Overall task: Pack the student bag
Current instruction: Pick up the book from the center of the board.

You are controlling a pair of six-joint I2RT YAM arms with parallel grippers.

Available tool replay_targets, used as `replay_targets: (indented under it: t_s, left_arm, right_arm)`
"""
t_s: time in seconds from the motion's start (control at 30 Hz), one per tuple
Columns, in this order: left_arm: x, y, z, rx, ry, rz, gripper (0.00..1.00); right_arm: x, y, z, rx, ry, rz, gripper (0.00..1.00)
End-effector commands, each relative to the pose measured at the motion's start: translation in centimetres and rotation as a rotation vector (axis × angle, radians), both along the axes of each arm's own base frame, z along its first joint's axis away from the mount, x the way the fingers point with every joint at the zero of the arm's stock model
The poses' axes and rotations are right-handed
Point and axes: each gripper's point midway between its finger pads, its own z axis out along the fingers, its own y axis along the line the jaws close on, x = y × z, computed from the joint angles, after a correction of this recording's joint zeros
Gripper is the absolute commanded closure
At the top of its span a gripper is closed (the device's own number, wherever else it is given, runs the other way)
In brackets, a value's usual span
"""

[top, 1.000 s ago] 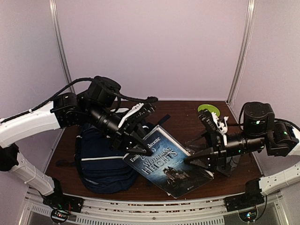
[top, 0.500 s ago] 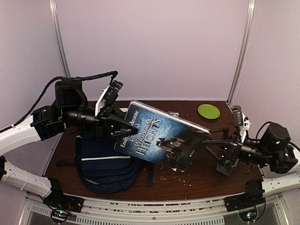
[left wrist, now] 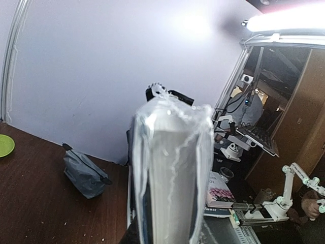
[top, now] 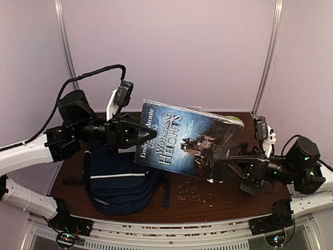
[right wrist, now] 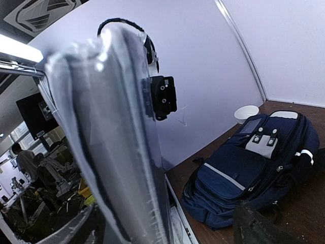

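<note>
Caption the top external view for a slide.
Left pincer holds the wrapped book above the table; right pincer at its opposite edge; student bag lies alongside.

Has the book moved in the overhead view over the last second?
Yes. The book has risen higher above the table, going from near its front edge up toward the back wall.

Left fingers (top: 143,134), held high and pointing inward, pinch the book (top: 187,139); right fingers (top: 232,158) stand spread wide.

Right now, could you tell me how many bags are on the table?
2: the blue backpack at front left; a small grey pouch near a wall. The book may hide more.
</note>
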Motion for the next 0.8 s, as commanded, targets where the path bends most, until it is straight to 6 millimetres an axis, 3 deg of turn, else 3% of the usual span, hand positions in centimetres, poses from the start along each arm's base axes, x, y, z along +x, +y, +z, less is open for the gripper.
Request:
replay_targets:
  t_s: [0.0,0.07,0.23,0.4,0.63,0.73,0.77]
  left_arm:
    - [-1.8,1.5,6.3,-0.224,-0.111,-0.073,1.00]
    - [-1.9,1.3,6.0,-0.212,-0.111,-0.088,1.00]
    - [-1.9,1.0,5.5,-0.186,-0.112,-0.098,1.00]
    - [-1.6,0.9,5.4,-0.177,-0.106,-0.078,1.00]
    - [-1.3,0.7,5.2,-0.164,-0.100,-0.067,1.00]
    - [-0.9,0.6,5.0,-0.152,-0.099,-0.045,1.00]
    - [-0.7,0.6,4.8,-0.145,-0.100,-0.030,1.00]
  right_arm:
    - [-1.4,0.3,2.7,0.086,-0.009,0.091,0.21]
    - [-1.6,0.1,3.1,0.109,-0.008,0.105,0.29]
    - [-1.8,-0.4,3.7,0.140,-0.012,0.117,0.36]
    - [-2.4,0.7,3.6,0.098,-0.011,0.168,0.50]
    - [-2.6,1.4,3.6,0.088,-0.015,0.191,0.75]
    - [-2.2,1.4,3.4,0.075,-0.010,0.165,0.97]
    - [-2.0,1.2,3.5,0.077,-0.011,0.156,1.00]
